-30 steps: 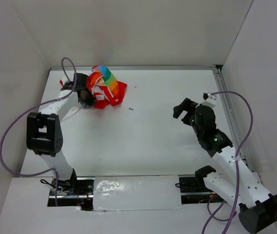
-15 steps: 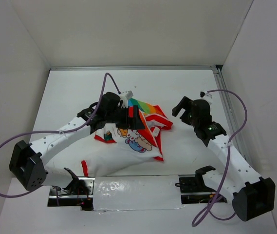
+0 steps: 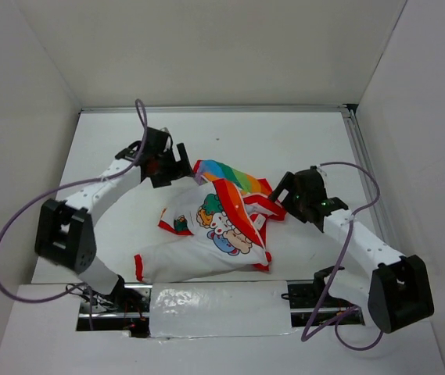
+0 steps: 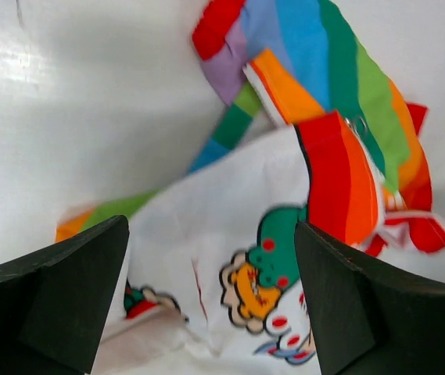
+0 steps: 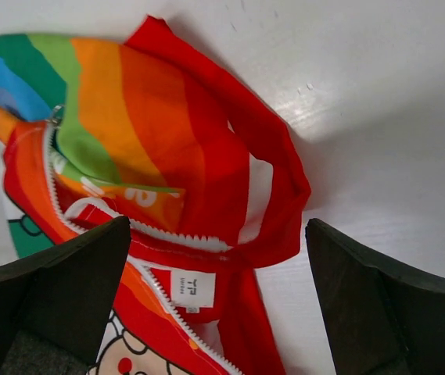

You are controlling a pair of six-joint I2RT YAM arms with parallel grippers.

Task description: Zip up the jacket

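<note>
Mid-desk [image 3: 285, 141], a little toward the near edge: the jacket [image 3: 222, 226], rumpled and unzipped. White side with the cartoon figure [image 3: 216, 221] turned up. Rainbow-striped side [image 3: 230, 173] bunched toward the far edge and the right. Red hood [image 3: 263, 205] heaped at the right. One white sleeve with a red cuff [image 3: 138, 267] trailing toward the near left corner.

Left gripper [image 3: 184, 166] off the jacket's far left corner, just beside the rainbow cloth, apparently clear of it when seen from above. Fingers spread wide, nothing between them. From the left wrist: left gripper [image 4: 210, 234] poised over the garment, dark fingers [image 4: 73, 289] framing the white panel and the cartoon figure [image 4: 265, 273]. Rainbow-striped side [image 4: 324, 70] beyond, and a small metal zip pull [image 4: 357, 125] visible at the edge of the red-orange flap.

Right gripper [image 3: 282, 199] at the jacket's right side, close against the red hood. Touching or hovering — cannot tell from above. Likewise spread wide and holding nothing. From the right wrist: right gripper [image 5: 218, 234] above the red hood [image 5: 238, 156]. White zip teeth [image 5: 167, 234] running open along the red trim, a small white label [image 5: 192, 287] under them — and the zip pull [image 5: 56, 114] at the top of the teeth, beside the green stripe.
</note>
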